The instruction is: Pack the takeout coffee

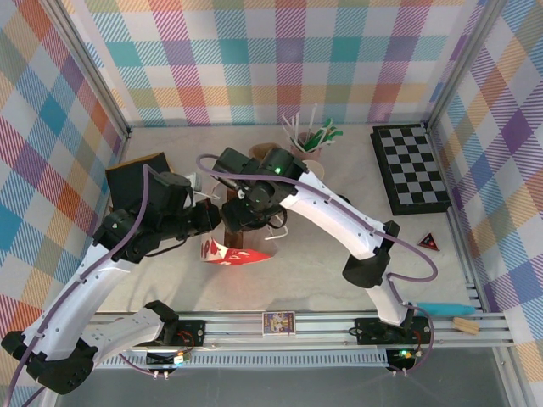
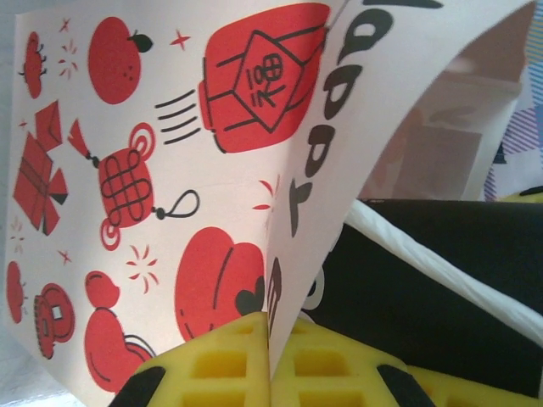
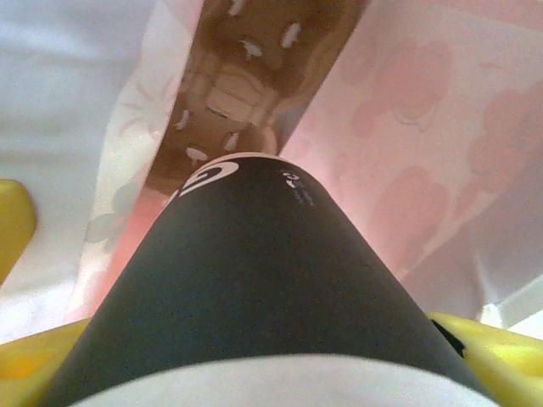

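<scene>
A white paper bag (image 2: 170, 170) printed with red lanterns and fruit has its rim pinched between the yellow pads of my left gripper (image 2: 271, 339), which is shut on it. From above, the bag (image 1: 227, 251) stands at mid-table with my left gripper (image 1: 208, 227) at its left edge. The takeout coffee (image 3: 254, 288) shows its dark band close up, held between the yellow fingers (image 3: 492, 348) of my right gripper (image 3: 263, 356). The cup points down into the bag, whose pink-lit walls (image 3: 424, 153) surround it. My right gripper (image 1: 248, 212) reaches into the bag's mouth from behind.
A checkerboard (image 1: 411, 165) lies at the back right. A cup of straws and stirrers (image 1: 307, 140) stands behind the arms. A black box (image 1: 136, 182) sits at the left, a red triangle (image 1: 431, 242) at the right, and a small card (image 1: 278, 322) on the front rail.
</scene>
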You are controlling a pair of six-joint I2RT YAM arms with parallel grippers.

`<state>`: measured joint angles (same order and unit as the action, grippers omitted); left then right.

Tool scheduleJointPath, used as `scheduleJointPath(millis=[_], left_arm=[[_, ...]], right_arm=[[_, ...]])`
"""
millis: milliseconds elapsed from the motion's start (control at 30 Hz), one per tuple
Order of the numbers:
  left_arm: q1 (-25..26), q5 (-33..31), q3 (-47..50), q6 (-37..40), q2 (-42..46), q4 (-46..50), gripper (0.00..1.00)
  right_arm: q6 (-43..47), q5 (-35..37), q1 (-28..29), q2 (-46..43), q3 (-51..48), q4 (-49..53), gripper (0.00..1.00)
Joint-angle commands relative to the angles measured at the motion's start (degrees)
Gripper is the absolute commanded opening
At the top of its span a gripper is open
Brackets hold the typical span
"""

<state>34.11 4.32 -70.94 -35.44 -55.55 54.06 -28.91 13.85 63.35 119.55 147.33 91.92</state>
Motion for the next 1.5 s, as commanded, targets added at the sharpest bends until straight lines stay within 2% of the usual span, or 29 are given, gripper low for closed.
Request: scheduleJointPath(millis=[0, 100, 233, 400, 567, 833, 1167, 1300, 1467], left_arm=[[0.22, 2.62, 0.73, -0.87, -0.25, -1.34, 0.00], [-0.01, 3.00, 0.73, -0.04, -1.19, -0.03, 0.00], [-0.10, 3.91, 0.57, 0.81, -2.07, 0.78, 0.00], [-0.11, 4.30, 0.58, 0.82, -2.26, 0.58, 0.00], [-0.10, 4.30, 1.15, 0.55, -1.80, 0.22, 0.00], [-1.67, 5.12, 2.98, -0.50, 0.36, -0.83, 0.00], [-3.75, 9.26, 4.31, -0.59, 0.88, -3.68, 0.00], [-6.81, 12.96, 5.93, -1.07, 1.22, -4.74, 0.00], [-9.67, 15.83, 7.27, -1.27, 1.94, -5.25, 0.00]], right_arm=[[2.61, 4.50, -1.63, -1.62, 6.25, 7.53, 0.41], [5.93, 3.15, -2.51, -5.52, 4.84, -0.05, 0.42], [9.64, -3.54, -3.05, -6.50, 6.24, -8.52, 0.42], [8.49, -11.46, -2.53, -3.25, 7.92, -9.26, 0.38], [7.34, -13.06, -0.85, -1.43, 6.23, -8.14, 0.38], [2.40, -6.41, -0.91, 1.34, 5.92, 0.35, 0.36], [0.54, -8.16, -0.86, 5.34, 7.54, 1.70, 0.35], [-2.40, -5.25, -0.80, 5.95, 7.19, 4.27, 0.34], [-3.01, -2.33, -2.12, 2.30, 3.66, 3.46, 0.35]])
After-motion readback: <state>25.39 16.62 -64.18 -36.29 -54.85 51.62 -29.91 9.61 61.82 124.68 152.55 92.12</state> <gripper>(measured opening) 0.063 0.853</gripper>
